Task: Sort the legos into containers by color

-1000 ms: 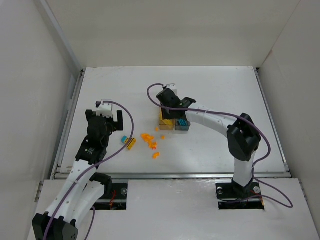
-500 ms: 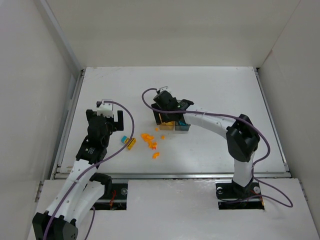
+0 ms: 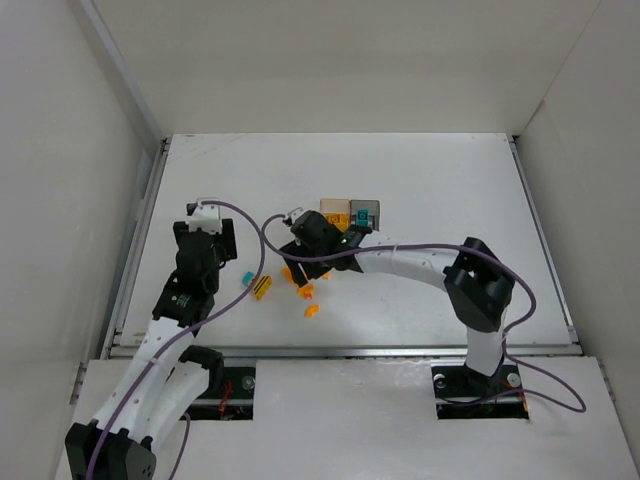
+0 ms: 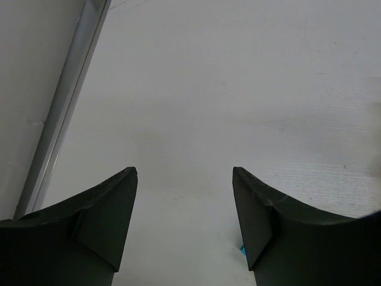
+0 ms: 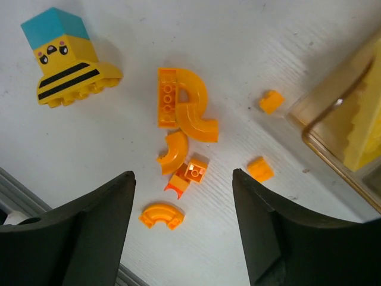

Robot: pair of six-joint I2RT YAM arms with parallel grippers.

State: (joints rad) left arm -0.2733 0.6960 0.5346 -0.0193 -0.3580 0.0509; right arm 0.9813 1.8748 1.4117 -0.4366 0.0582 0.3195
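My right gripper (image 3: 303, 252) is open and empty, hovering over a cluster of orange legos (image 3: 300, 287). In the right wrist view its jaws (image 5: 183, 173) stand wide above small orange bricks (image 5: 189, 173) and curved orange pieces (image 5: 189, 107). A yellow black-striped lego with a teal top (image 5: 62, 56) lies to the left, also seen from above (image 3: 262, 288) beside a teal brick (image 3: 246, 277). The amber container (image 3: 335, 201) and the grey container (image 3: 367, 203) stand just beyond the right gripper. My left gripper (image 3: 207, 237) is open and empty over bare table (image 4: 184, 170).
The amber bin's corner (image 5: 321, 113) shows at the right of the right wrist view with a yellow brick (image 5: 366, 131) inside. One orange piece (image 3: 311, 311) lies nearer the front edge. White walls enclose the table; a metal rail (image 4: 65, 113) runs along the left side.
My right gripper has swung from above the containers down and left to over the orange legos, uncovering the bins' far ends. The left arm has barely moved.
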